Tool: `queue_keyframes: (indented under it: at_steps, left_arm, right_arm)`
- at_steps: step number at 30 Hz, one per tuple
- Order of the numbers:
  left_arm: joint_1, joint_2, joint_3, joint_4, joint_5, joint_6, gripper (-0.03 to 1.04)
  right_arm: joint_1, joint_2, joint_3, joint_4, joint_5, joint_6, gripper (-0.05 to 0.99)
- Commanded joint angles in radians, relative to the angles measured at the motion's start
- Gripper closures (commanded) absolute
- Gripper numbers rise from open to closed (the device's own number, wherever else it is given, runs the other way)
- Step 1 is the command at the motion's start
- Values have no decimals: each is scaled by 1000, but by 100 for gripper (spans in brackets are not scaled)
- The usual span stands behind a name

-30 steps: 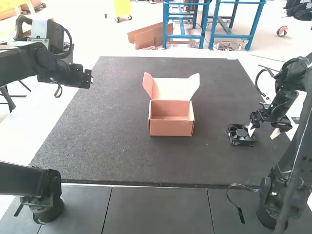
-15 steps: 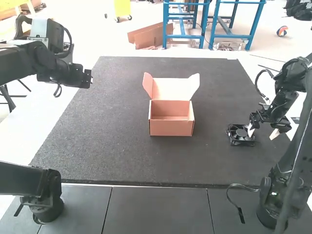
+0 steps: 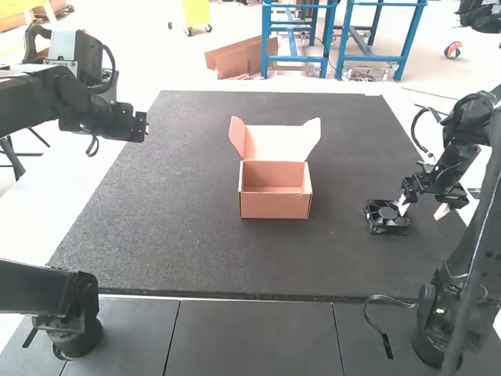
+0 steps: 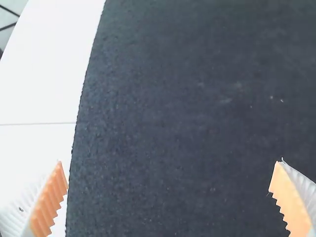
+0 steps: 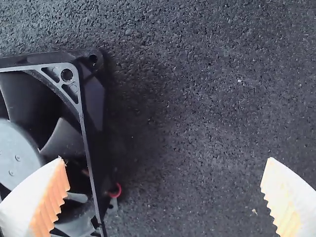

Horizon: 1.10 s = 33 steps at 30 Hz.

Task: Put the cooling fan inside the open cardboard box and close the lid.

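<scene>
Two arms, one fan, one box, so here's how it sits. The cooling fan (image 3: 387, 216) lies flat on the black mat (image 3: 172, 204), off to the right of the cardboard box (image 3: 275, 192) and not touching it. The box stands upright around the middle of the mat. Its lid (image 3: 275, 141) is flipped up at the back with the side tabs sticking out, so the top is wide open.

The right gripper (image 3: 423, 207) is down low at the fan's right side with its claw spread wide. In the right wrist view one orange-padded finger (image 5: 42, 200) sits over the fan's frame and blades. The other is out over bare mat, so the fan's outer edge falls in the gap between them. Can't tell if that first finger actually touches the fan.

The left gripper (image 3: 141, 125) hangs over the far left edge of the mat, well apart from the box. It's also spread wide, gripping nothing, with just mat and a strip of pale tabletop (image 4: 39, 74) under it.
</scene>
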Motion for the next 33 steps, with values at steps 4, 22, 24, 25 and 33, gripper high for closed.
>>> queue_keyframes:
  at_steps: [4, 22, 24, 25, 33]
  left_arm:
    - [12, -8, 33, 1, 4, -9, 4]
    - [15, -14, 23, -3, 4, -10, 4]
    - [16, -14, 25, -5, 4, -10, 4]
    - [16, -13, 23, -6, 4, -10, 4]
    - [13, -22, 17, -17, 2, -9, 4]
  right_arm:
    - [-19, 31, 30, -3, -14, 12, 4]
    - [-31, 42, -39, 52, -16, 39, 74]
    - [-30, 42, -53, 60, -31, 45, 82]
    - [-28, 42, -61, 66, -34, 45, 87]
    - [-33, 11, -79, 88, -160, 94, 95]
